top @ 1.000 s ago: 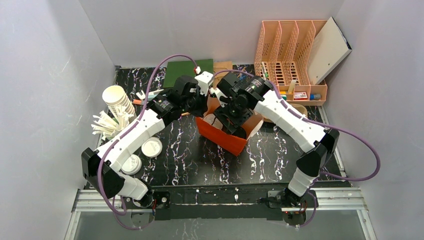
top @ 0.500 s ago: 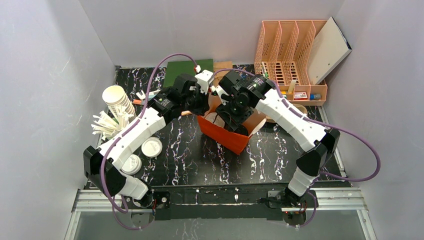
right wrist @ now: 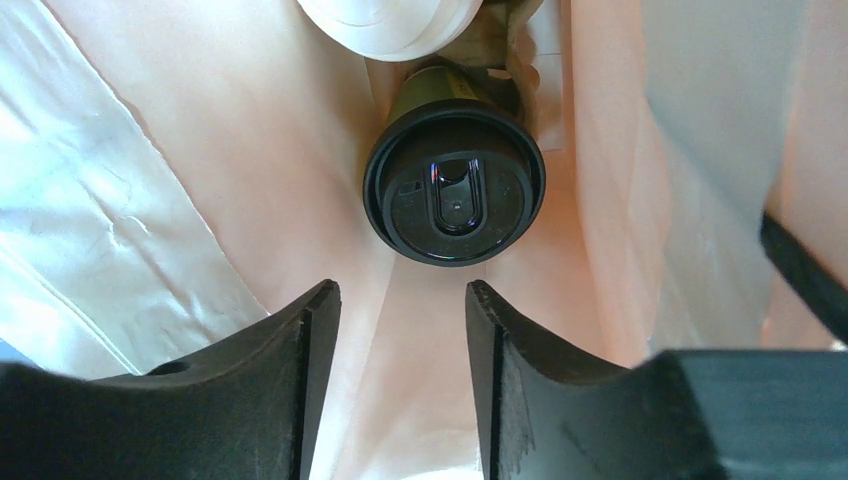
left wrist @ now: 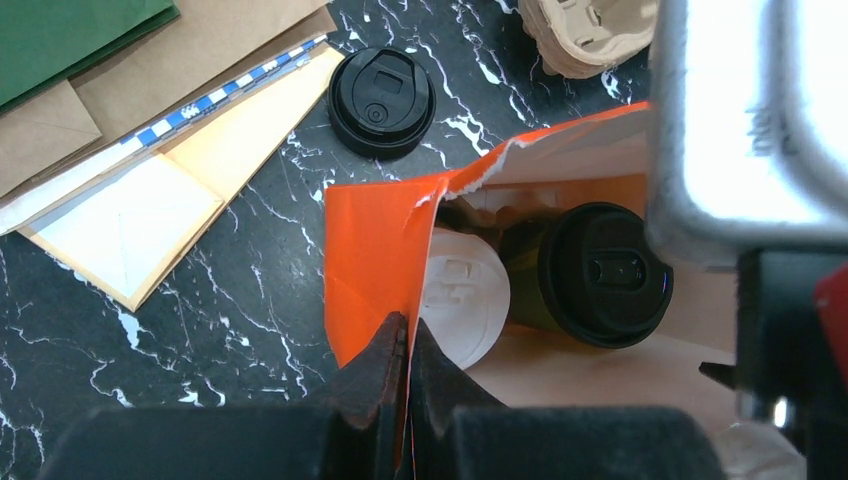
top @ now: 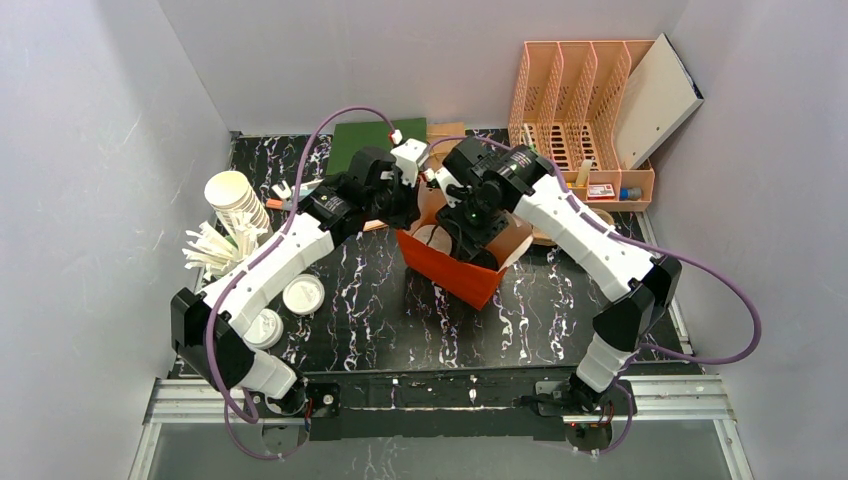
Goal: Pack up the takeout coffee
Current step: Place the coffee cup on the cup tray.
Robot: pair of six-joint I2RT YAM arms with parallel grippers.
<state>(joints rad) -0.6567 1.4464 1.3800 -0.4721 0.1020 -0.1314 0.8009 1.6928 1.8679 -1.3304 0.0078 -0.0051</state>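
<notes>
The takeout coffee [right wrist: 455, 180], a dark green cup with a black lid, stands inside the orange paper bag [top: 450, 268], beside a white-lidded cup [left wrist: 460, 295]. It also shows in the left wrist view [left wrist: 590, 272]. My left gripper [left wrist: 408, 340] is shut on the bag's orange wall [left wrist: 370, 250], pinching its rim. My right gripper [right wrist: 402, 300] is open and empty just above the coffee, inside the bag's mouth. In the top view both wrists meet over the bag, and the right wrist [top: 478, 200] hides the coffee.
A loose black lid [left wrist: 381, 100] lies on the black marble table behind the bag, beside brown and green paper bags [left wrist: 150, 60]. A stack of white cups [top: 236, 203] and white lids [top: 303, 294] lie left. An orange file rack [top: 580, 120] stands back right.
My right gripper has risen and drawn back a little over the bag. The left arm has shifted slightly with the bag's edge still pinched.
</notes>
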